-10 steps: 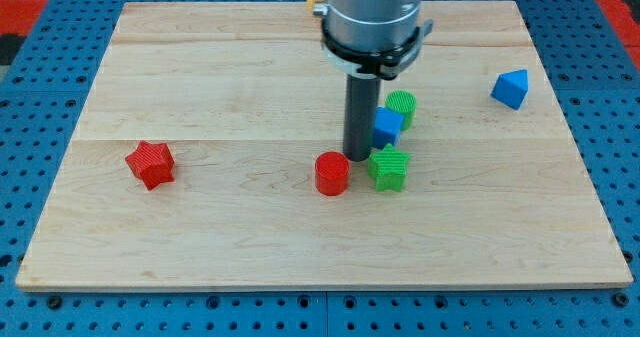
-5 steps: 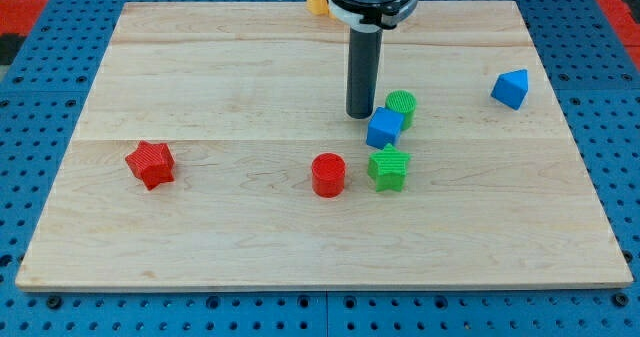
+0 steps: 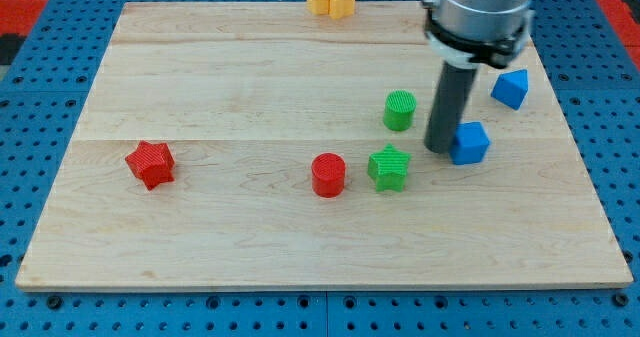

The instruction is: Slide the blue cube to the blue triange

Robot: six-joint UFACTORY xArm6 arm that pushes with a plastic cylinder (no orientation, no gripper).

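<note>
Camera view: my tip (image 3: 440, 149) touching blue cube (image 3: 469, 142) — blue triangle (image 3: 510, 87) near; no claw — plain rod.

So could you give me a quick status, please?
My tip against blue cube, its left. Blue triangle up-right, apart. Nothing between them.

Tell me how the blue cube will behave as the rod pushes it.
The blue cube looks rigid with flat faces, so it should slide, not roll. My tip touches its left side low, so tipping seems unlikely. An off-centre push may turn it on the smooth wooden board.
</note>
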